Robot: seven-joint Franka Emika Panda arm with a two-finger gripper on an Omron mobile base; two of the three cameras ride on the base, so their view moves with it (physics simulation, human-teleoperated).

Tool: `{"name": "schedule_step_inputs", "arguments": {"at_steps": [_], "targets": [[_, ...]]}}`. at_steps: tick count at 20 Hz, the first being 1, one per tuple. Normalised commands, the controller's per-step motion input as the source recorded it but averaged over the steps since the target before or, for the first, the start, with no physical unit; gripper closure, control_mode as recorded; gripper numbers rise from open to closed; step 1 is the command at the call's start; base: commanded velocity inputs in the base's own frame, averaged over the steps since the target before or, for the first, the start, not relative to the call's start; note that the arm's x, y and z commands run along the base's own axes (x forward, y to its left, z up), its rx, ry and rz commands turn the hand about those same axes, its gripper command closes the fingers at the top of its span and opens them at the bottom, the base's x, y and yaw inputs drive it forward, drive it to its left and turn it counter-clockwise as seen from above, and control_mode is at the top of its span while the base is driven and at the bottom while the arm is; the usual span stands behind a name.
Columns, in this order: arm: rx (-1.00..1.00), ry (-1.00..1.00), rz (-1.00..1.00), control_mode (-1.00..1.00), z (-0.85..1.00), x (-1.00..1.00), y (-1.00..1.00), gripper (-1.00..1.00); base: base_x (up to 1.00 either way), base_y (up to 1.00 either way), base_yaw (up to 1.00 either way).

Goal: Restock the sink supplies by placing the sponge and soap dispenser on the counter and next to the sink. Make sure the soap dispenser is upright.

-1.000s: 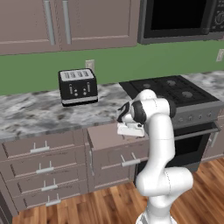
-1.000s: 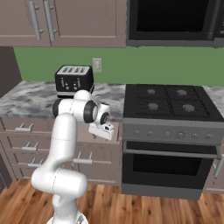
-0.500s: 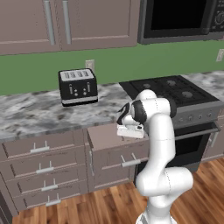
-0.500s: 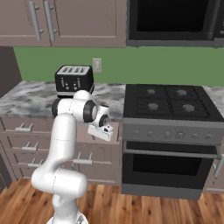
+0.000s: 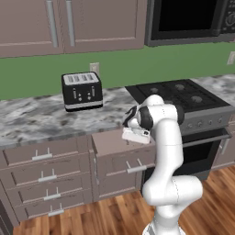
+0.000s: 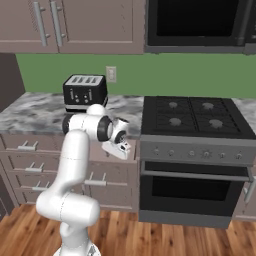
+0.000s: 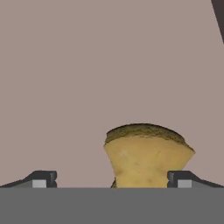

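Note:
The sponge (image 7: 146, 155), a yellowish-tan block with a darker top edge, lies on the mauve floor of an open drawer (image 5: 110, 140). My gripper (image 7: 113, 180) is open, and the sponge sits between the two finger tips, closer to the right one, with no contact visible. From the base, the hand (image 5: 135, 134) points down into the drawer just below the marbled counter (image 5: 36, 119), and the gripper (image 6: 120, 149) hangs at the counter's front edge. The soap dispenser and the sink are out of view.
A black toaster (image 5: 82, 91) stands on the counter behind the drawer. The black stovetop (image 5: 183, 98) and oven (image 6: 192, 185) are right of the arm. Closed drawers (image 5: 41, 179) fill the cabinet front at left. Upper cabinets and a microwave hang overhead.
The hand has tilted a little over the open drawer. The jaws have stayed wide apart.

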Motion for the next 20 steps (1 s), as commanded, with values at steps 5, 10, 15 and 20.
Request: {"name": "schedule_step_inputs", "arguments": {"at_steps": [5, 10, 15, 20], "targets": [[0.16, 0.0, -0.13, -1.0, -0.05, -0.09, -0.55, -1.0, 0.0, 0.0, 0.0], [0.13, 0.01, -0.16, -1.0, -0.12, -0.02, -0.47, -1.0, 0.0, 0.0, 0.0], [0.08, 0.05, -0.14, -1.0, -0.24, 0.07, -0.28, -1.0, 0.0, 0.0, 0.0], [0.01, 0.02, -0.07, -1.0, -0.34, 0.03, -0.06, -1.0, 0.0, 0.0, 0.0]]}}
